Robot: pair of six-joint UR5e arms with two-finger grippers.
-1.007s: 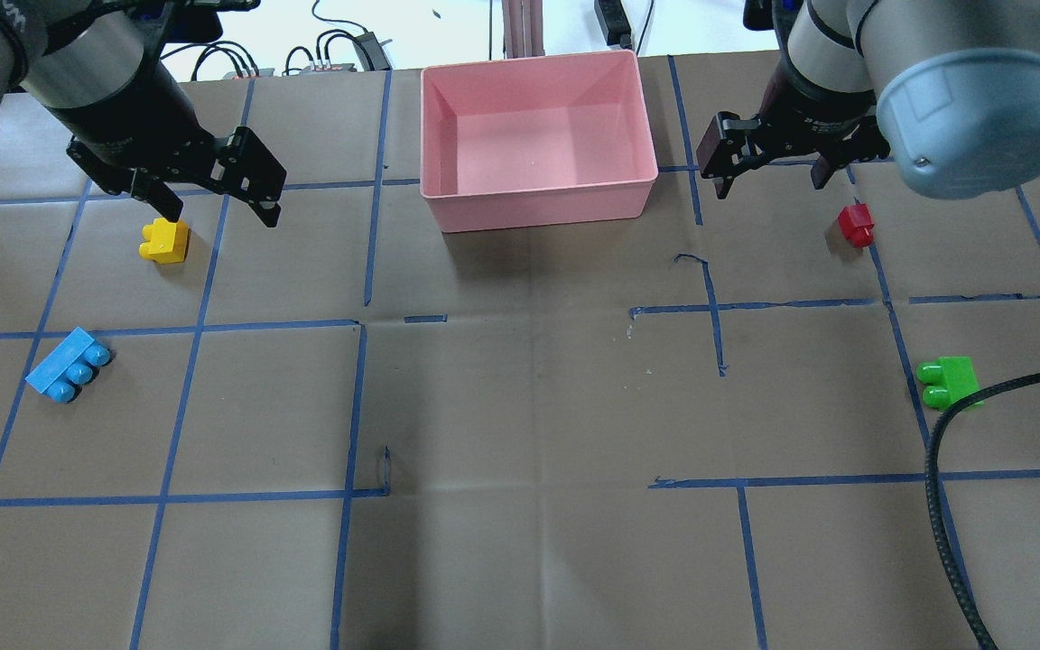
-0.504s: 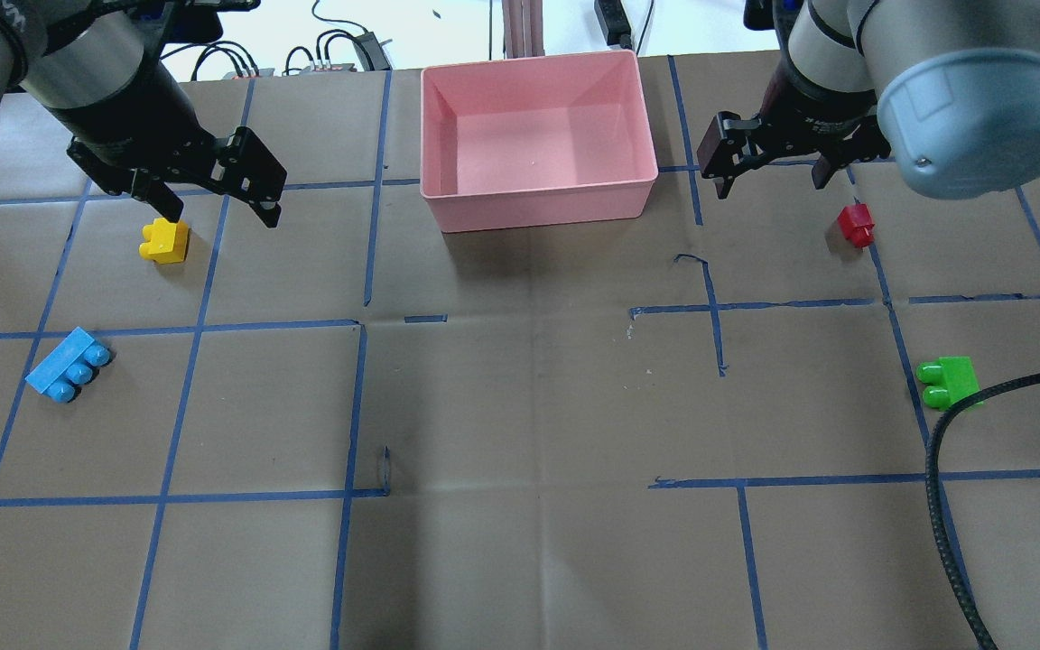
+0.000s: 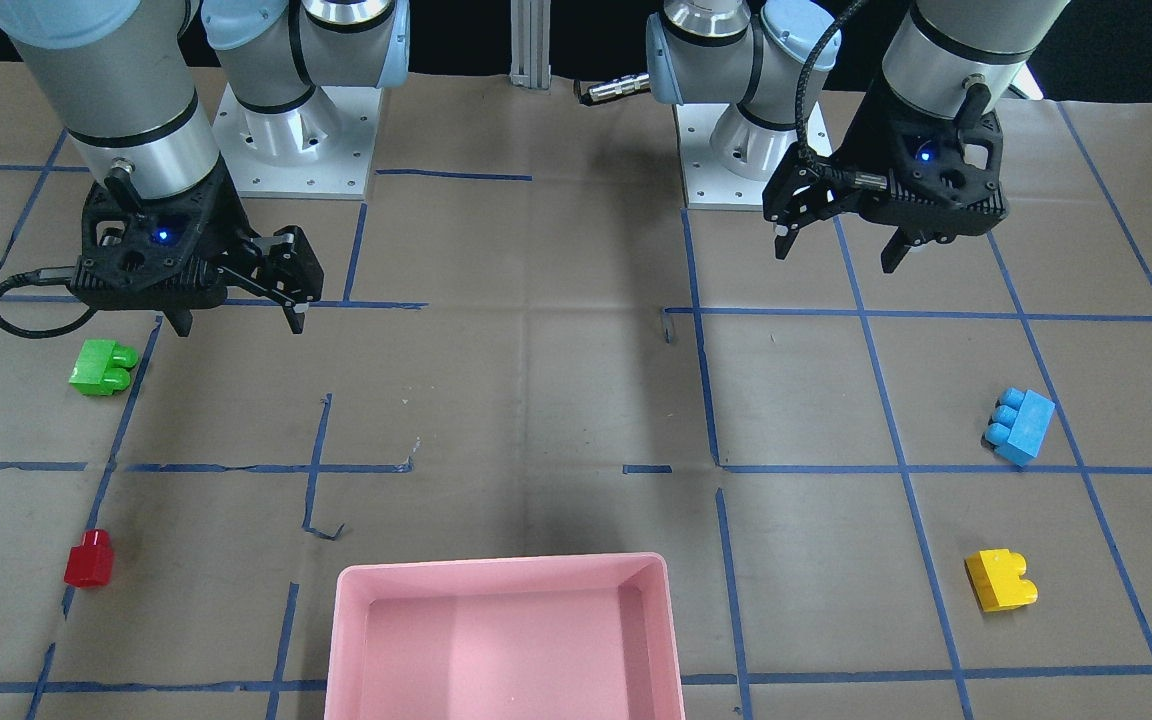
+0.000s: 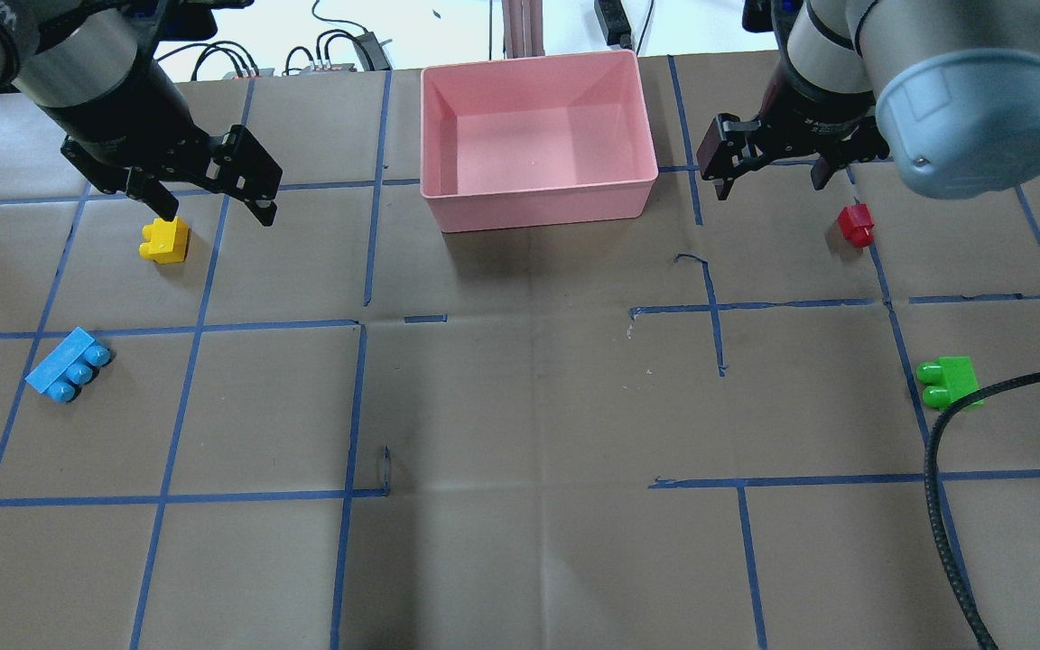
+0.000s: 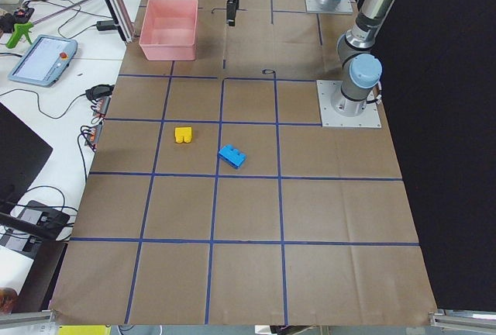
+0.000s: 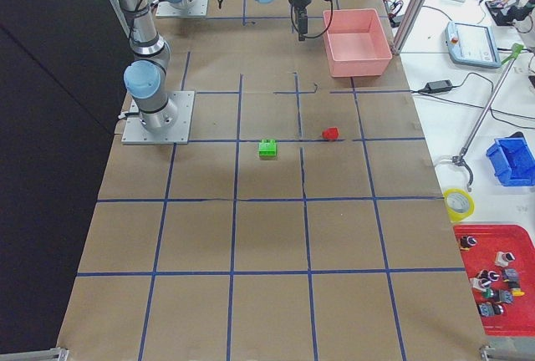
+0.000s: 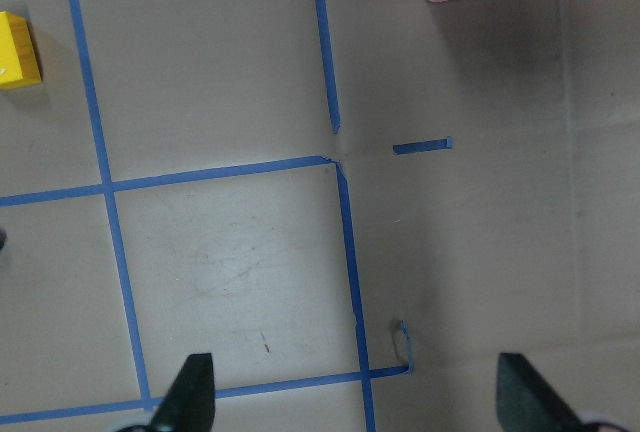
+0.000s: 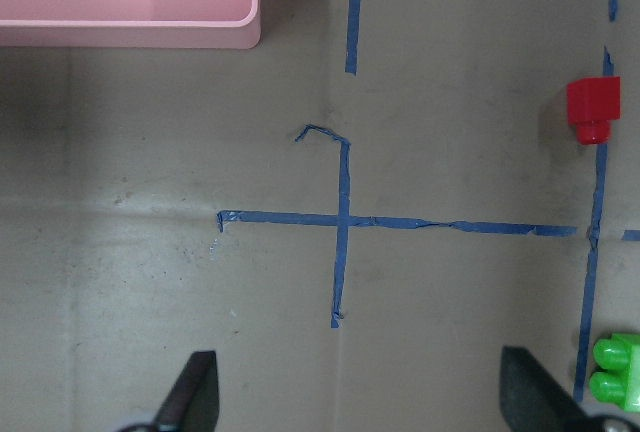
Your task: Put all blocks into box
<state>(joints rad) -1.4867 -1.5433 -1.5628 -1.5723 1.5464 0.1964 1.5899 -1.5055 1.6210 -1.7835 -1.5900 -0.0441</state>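
The pink box stands at the table's far middle and holds nothing; it also shows in the front view. The yellow block and the light blue block lie on the left. The red block and the green block lie on the right. My left gripper is open and empty, hovering high above the table, nearer to me than the yellow block. My right gripper is open and empty, hovering high above the table, nearer to me than the box and the red block. The right wrist view shows the red block and the green block.
A black cable hangs from my right arm and passes over the green block's near edge in the overhead view. Blue tape lines form a grid on the brown paper. The arm bases are bolted at the robot's side of the table.
My left gripper has hardly moved. The right gripper and all blocks have stayed put.
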